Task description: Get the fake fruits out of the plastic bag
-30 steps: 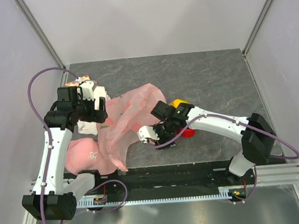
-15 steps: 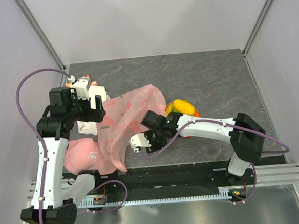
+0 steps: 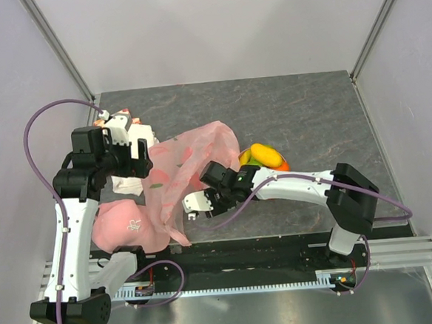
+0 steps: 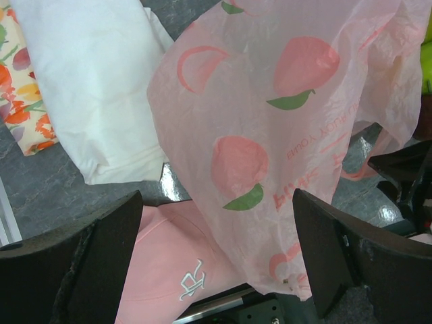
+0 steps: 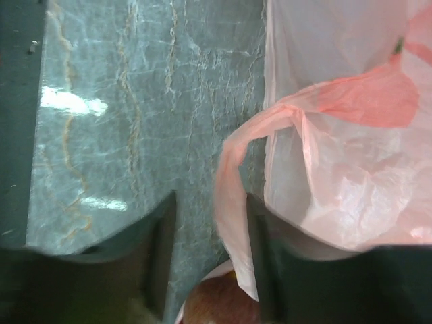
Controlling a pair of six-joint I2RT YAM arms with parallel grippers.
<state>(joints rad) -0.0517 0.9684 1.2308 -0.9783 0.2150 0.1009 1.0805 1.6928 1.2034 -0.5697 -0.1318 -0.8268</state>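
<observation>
The pale-pink plastic bag with peach prints lies crumpled between the arms; it also fills the left wrist view. A yellow-orange mango with a bit of green and red fruit beside it sits on the table to the right of the bag. My left gripper is open and above the bag's left side, holding nothing. My right gripper is open at the bag's lower right edge. A handle loop runs between its fingers, unpinched. A reddish-brown fruit shows below it.
A pink cloth with a logo lies at the near left, also in the left wrist view. A white cloth and a fruit-printed cloth lie at the far left. The dark stone table extends behind and right.
My right gripper has moved left, off the fruits, to the bag's lower edge, uncovering the mango. My left arm shifted slightly left early on, then stayed still.
</observation>
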